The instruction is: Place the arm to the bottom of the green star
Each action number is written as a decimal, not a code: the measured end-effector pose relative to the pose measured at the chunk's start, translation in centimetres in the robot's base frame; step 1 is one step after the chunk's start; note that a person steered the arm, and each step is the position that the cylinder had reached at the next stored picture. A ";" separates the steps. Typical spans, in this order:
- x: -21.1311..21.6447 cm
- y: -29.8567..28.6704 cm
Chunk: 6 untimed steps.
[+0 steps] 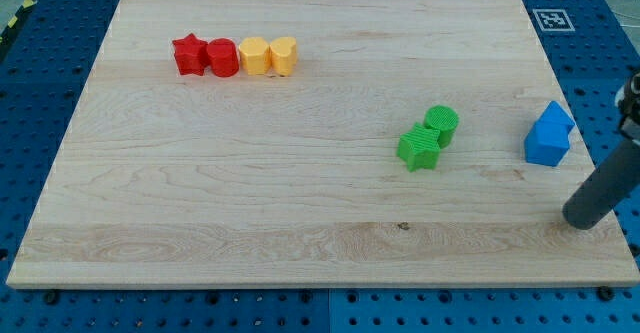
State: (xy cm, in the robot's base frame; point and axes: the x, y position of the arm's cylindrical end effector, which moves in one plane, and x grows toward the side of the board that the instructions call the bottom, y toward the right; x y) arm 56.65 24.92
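The green star (419, 147) lies right of the board's middle, touching a green cylinder (441, 123) just above and to its right. My tip (583, 219) rests on the board near its right edge, well to the right of and below the green star. The dark rod rises from it toward the view's right edge. The tip is below the blue blocks and touches no block.
Two blue blocks (549, 135) sit together near the board's right edge, above my tip. At the top left stands a row: a red star (187, 54), a red block (222, 57), a yellow block (254, 56) and a yellow heart (284, 55). The wooden board (250, 193) lies on a blue pegboard.
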 end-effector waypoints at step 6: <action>0.1 -11.7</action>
